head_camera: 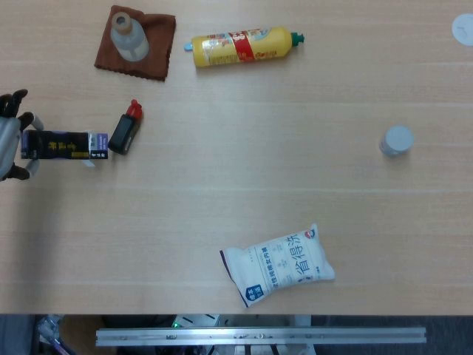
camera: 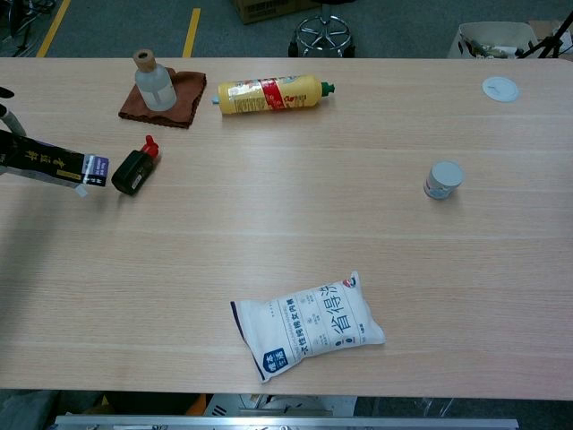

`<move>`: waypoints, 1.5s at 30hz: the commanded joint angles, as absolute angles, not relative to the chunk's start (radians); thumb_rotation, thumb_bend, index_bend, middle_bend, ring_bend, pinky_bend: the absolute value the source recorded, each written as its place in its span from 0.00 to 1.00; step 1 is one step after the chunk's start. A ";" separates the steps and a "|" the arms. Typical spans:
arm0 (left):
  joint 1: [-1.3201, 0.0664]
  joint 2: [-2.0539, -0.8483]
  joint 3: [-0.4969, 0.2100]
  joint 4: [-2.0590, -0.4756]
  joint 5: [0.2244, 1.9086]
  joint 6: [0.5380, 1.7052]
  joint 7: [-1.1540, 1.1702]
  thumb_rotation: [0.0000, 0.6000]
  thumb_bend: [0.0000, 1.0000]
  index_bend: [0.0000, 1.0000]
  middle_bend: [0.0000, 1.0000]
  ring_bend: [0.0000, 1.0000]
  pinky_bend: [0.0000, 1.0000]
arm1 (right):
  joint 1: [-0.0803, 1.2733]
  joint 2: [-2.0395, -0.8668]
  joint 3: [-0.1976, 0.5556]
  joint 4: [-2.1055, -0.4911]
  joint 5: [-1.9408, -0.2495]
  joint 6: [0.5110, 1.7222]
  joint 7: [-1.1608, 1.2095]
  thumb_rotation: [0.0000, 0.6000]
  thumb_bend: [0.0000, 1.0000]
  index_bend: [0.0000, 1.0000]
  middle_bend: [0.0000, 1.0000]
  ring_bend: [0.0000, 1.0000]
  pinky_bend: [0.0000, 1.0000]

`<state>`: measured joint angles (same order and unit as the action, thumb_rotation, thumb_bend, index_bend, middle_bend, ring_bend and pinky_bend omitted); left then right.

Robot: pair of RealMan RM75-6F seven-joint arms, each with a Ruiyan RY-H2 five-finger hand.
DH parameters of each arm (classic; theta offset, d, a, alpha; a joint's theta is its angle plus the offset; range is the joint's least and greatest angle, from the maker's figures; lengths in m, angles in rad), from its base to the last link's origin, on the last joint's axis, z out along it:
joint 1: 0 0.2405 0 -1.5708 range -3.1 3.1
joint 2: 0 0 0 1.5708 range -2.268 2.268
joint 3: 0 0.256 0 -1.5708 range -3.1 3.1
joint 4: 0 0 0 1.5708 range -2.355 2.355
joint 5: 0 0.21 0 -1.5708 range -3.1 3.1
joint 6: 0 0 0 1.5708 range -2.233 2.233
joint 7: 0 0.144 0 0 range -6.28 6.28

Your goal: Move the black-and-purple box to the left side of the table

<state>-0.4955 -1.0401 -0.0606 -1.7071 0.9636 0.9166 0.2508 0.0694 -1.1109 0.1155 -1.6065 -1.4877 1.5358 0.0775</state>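
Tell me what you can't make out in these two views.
- Left hand: mostly cut off by the left edge in both views; its hold on the black-and-purple box shows only partly.
- Right hand: in neither view.
- White pouch small print: too small to read.
- Yellow bottle label: too small.
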 commanded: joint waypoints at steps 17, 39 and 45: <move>-0.415 -1.073 -0.042 -1.594 1.139 0.768 -0.157 1.00 0.39 0.01 0.00 0.00 0.05 | 0.066 -1.103 0.115 -1.620 -1.488 1.541 0.068 1.00 0.23 0.31 0.22 0.15 0.22; -0.201 -1.035 -0.054 -1.635 1.448 1.404 -0.057 1.00 0.33 0.32 0.19 0.20 0.31 | 0.044 -1.040 0.099 -1.760 -1.504 1.567 -0.065 1.00 0.23 0.31 0.22 0.15 0.22; -0.136 -1.093 -0.042 -1.567 1.541 1.568 -0.080 1.00 0.33 0.37 0.25 0.25 0.37 | 0.018 -1.046 0.084 -1.792 -1.513 1.596 -0.097 1.00 0.23 0.31 0.22 0.15 0.22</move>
